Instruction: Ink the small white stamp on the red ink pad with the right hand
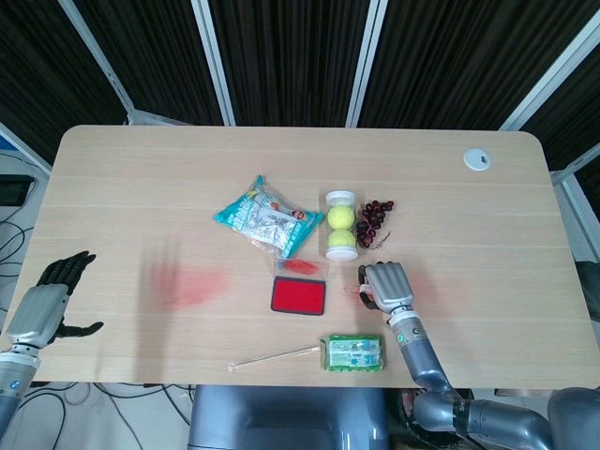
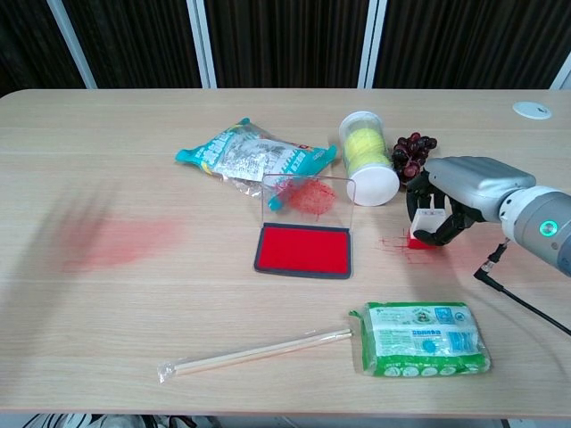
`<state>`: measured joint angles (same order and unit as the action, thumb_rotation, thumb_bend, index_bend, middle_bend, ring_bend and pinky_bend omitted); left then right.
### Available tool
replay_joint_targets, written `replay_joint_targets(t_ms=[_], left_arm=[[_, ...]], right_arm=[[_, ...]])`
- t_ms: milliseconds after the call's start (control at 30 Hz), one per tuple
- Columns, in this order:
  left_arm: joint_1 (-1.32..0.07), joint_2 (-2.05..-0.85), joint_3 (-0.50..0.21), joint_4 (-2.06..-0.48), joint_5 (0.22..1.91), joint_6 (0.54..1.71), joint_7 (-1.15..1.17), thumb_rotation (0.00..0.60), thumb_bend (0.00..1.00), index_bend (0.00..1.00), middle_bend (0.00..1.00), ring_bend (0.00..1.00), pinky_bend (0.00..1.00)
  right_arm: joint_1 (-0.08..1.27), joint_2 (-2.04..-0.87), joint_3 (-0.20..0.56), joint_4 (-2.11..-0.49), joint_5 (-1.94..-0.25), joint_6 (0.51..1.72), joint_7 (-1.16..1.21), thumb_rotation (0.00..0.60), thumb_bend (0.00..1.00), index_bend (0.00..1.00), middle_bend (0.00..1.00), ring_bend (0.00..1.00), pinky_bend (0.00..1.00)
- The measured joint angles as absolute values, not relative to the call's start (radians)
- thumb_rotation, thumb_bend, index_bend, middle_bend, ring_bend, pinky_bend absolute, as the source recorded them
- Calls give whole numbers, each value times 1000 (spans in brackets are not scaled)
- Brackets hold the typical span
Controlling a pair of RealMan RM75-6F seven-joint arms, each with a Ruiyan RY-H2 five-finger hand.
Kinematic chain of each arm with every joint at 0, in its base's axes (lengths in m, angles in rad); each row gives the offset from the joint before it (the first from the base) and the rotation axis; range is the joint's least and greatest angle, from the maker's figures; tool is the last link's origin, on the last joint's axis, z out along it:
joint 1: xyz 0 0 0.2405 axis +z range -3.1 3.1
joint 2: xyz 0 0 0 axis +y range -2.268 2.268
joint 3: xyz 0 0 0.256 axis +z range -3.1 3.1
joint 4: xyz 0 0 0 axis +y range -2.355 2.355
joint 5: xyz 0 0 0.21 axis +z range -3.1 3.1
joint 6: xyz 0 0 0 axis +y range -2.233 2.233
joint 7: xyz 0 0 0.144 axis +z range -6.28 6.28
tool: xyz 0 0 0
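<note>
The small white stamp [image 2: 426, 214] stands to the right of the red ink pad [image 2: 303, 251], its red base on a red smear on the table. My right hand [image 2: 457, 198] curls around the stamp from the right and grips it. In the head view the right hand [image 1: 386, 284] covers most of the stamp, a hand's width right of the ink pad [image 1: 299, 295]. The pad's clear lid [image 2: 308, 192] stands open behind it. My left hand [image 1: 43, 305] rests open at the table's left edge, holding nothing.
A tennis ball tube [image 2: 368, 156] and dark grapes [image 2: 412, 150] lie just behind the right hand. A snack bag [image 2: 254, 159] lies behind the pad. A green packet [image 2: 424, 339] and wrapped chopsticks [image 2: 259, 352] lie near the front edge. A red stain [image 2: 111, 241] marks the left side.
</note>
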<state>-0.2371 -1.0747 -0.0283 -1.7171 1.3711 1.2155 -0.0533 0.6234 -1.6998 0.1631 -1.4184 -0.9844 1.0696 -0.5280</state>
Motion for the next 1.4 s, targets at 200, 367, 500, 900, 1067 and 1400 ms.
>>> replay_joint_targets(t_ms=[200,367,500,900,1067,1400], left_arm=[[-237,-1074,-28,-1717,1372,1215,-55,600,37,0,0,0,0],[-237,-1074,-28,-1717,1373,1216,-55,600,38,0,0,0,0],[-237,-1074,-28,-1719,1372,1215,-54,600,38,0,0,0,0],[-239,-1072,-28,-1721,1368,1210,-57,600,38,0,0,0,0],[-240,-1071,-28,-1719,1370,1206,-68,600,38,0,0,0,0],[-245,-1064,-26,-1718,1372,1193,-83,600,38,0,0,0,0]], right_arm=[[620,-1686,159,-1442,-1003,1071,-517,600,566,760,637,538,561],[620,-1658,158,-1499,-1022,1074,-515,600,580,764,639,540,561],[622,-1638,167,-1564,-1032,1078,-507,600,584,776,649,553,581],[676,-1726,223,-1567,-991,1068,-494,600,595,778,651,557,585],[709,-1784,245,-1519,-963,1058,-500,600,595,779,651,557,585],[744,-1867,263,-1465,-939,1060,-507,600,604,778,651,557,585]])
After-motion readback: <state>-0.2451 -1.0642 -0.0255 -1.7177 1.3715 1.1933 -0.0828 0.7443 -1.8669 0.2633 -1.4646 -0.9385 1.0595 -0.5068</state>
